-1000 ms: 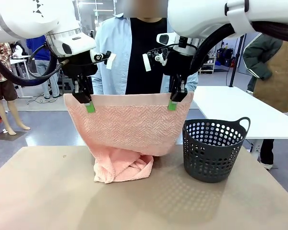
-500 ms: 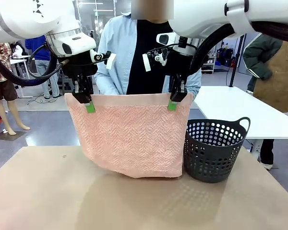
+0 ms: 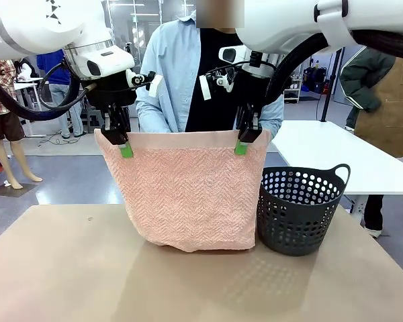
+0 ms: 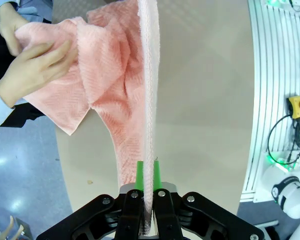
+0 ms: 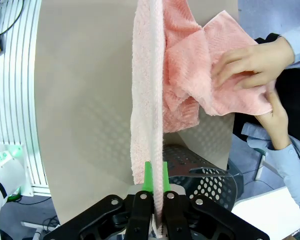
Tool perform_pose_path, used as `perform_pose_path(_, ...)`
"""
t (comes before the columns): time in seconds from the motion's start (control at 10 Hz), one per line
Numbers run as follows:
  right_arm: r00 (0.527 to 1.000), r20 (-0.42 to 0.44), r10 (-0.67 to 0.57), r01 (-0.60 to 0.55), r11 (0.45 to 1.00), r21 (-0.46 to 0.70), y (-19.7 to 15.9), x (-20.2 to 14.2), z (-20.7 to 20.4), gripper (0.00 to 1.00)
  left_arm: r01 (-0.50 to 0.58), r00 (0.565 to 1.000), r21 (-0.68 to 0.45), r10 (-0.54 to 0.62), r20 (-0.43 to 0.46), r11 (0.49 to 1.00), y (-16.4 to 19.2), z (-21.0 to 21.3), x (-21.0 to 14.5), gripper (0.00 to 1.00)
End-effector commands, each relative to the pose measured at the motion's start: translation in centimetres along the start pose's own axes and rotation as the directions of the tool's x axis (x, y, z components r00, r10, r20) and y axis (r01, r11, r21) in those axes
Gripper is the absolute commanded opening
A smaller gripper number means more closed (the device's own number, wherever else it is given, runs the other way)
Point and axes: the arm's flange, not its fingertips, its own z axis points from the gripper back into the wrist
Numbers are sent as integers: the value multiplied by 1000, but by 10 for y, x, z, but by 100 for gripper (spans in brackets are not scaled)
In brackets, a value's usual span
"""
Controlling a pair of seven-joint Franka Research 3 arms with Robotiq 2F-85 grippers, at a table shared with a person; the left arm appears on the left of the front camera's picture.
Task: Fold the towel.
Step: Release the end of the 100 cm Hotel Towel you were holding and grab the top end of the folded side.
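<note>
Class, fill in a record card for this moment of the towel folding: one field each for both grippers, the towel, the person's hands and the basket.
left gripper: shut on the towel, top edge, left corner
right gripper: shut on the same edge, right corner
towel: hangs spread between the grippers, far part running back to the person
person's hands: hold the towel's far end
basket: upright on the table, right of the towel

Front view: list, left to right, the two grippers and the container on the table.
left gripper → right gripper → dark grey perforated basket. The towel hangs from both grippers and spans them, so it has no single place in the order.
</note>
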Motion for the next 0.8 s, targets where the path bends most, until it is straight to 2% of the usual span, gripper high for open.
perform_pose_path(0.0, 1000, 1, -1, 1, 1000, 0, 0, -1, 0, 0, -1, 1000, 1, 1, 0, 1000, 0, 1, -1, 0)
perform_pose_path(0.7, 1000, 1, -1, 1, 1000, 0, 0, -1, 0, 0, -1, 1000, 1, 1, 0, 1000, 0, 1, -1, 0)
